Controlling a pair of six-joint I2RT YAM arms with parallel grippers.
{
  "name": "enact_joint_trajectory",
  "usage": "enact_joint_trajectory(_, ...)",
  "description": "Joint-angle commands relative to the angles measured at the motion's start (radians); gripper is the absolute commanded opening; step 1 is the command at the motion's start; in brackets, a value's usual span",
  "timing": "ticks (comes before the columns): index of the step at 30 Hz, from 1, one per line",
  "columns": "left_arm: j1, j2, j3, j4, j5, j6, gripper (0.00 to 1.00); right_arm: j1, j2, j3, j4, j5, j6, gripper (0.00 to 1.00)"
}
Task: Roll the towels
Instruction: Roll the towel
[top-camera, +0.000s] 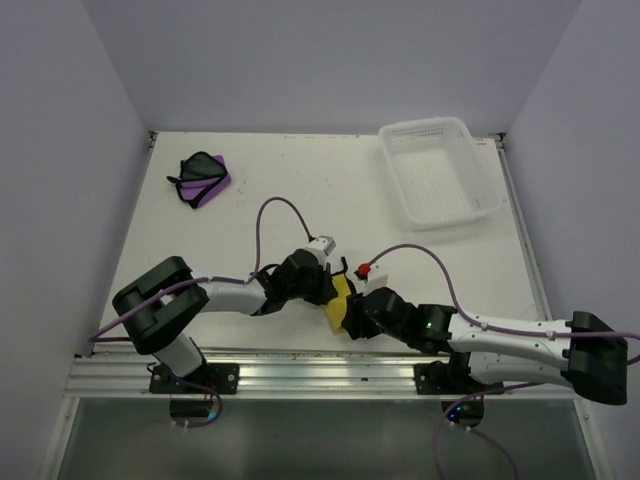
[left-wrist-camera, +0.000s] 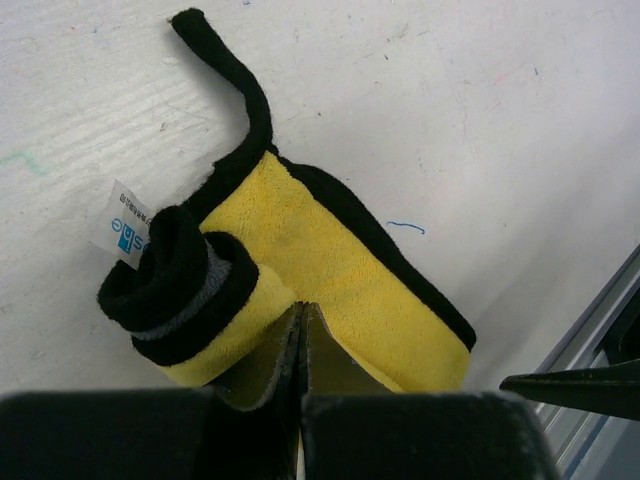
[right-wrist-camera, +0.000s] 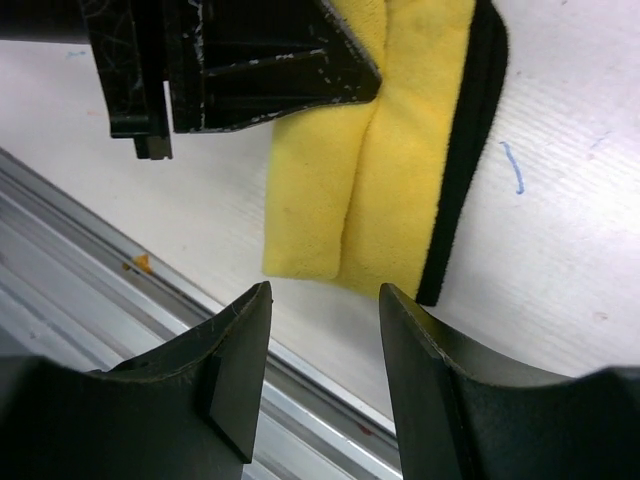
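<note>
Near edge of bench (top-camera: 300, 180): yellow towel (right-wrist-camera: 400, 150), part-rolled, black-edged roll at one end. Right tool (right-wrist-camera: 325, 345) just short of flat end, jaws apart, gripping nothing. Left tool (left-wrist-camera: 300, 320) pinched tight on a fold of yellow towel beside the roll. Prob. mid-roll: keep fold taut, turn slow, pin flat end w/ right tool so roll doesn't loosen. Farther back, far left: purple towel (top-camera: 205, 178), crumpled, not yet rolled. Far right: white basket (top-camera: 440, 125), nothing inside.
</note>
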Motion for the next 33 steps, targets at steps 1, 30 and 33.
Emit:
enact_joint_trajectory(1, -0.003, 0.032, 0.007, -0.078, -0.023, -0.002, 0.00, 0.024, -0.020, 0.048, -0.064, 0.125, -0.045, 0.50)
enact_joint_trajectory(30, -0.002, 0.024, 0.030, -0.113, 0.026, -0.032, 0.00, 0.304, 0.462, 0.224, 0.137, 0.631, -0.264, 0.55)
enact_joint_trajectory(33, -0.002, 0.032, 0.034, -0.116, 0.029, -0.031, 0.00, 0.308, 0.486, 0.218, 0.158, 0.613, -0.264, 0.55)
